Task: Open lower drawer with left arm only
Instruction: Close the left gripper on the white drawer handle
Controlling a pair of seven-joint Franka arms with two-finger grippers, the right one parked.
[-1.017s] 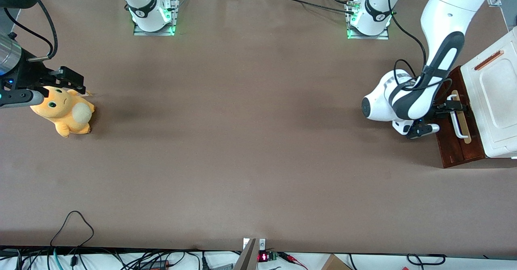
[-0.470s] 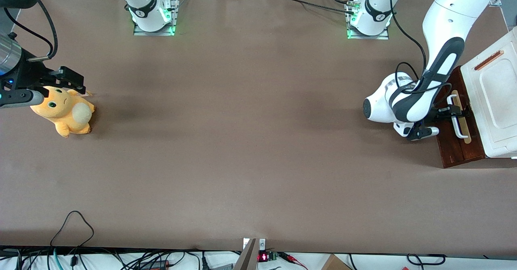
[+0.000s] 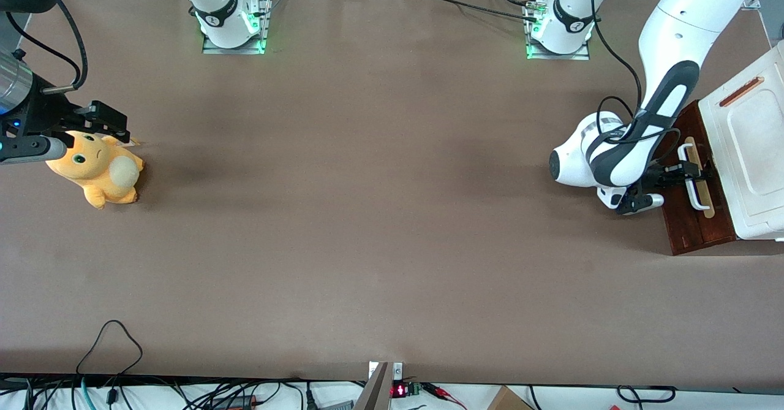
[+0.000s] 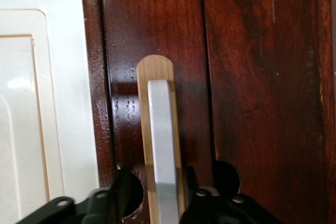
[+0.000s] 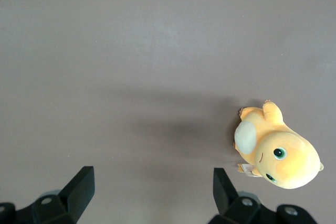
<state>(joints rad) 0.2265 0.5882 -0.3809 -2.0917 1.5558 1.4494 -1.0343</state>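
1. The lower drawer (image 3: 698, 205) is sitting at the working arm's end of the worktop (image 3: 367, 226), its dark red-brown front (image 4: 252, 93) facing the parked arm's end.
2. Its white bar handle (image 4: 163, 156) is lying along a pale wood strip (image 4: 155, 72).
3. The tool (image 4: 161, 203) of the left arm (image 3: 661, 91) is straddling the handle, one black finger (image 4: 122, 198) on each side, close against the bar; whether they are pressing it is unclear.
4. The white cabinet top (image 3: 750, 146) is lying just above the drawer.
5. A yellow plush toy (image 3: 98, 174) is resting toward the parked arm's end.
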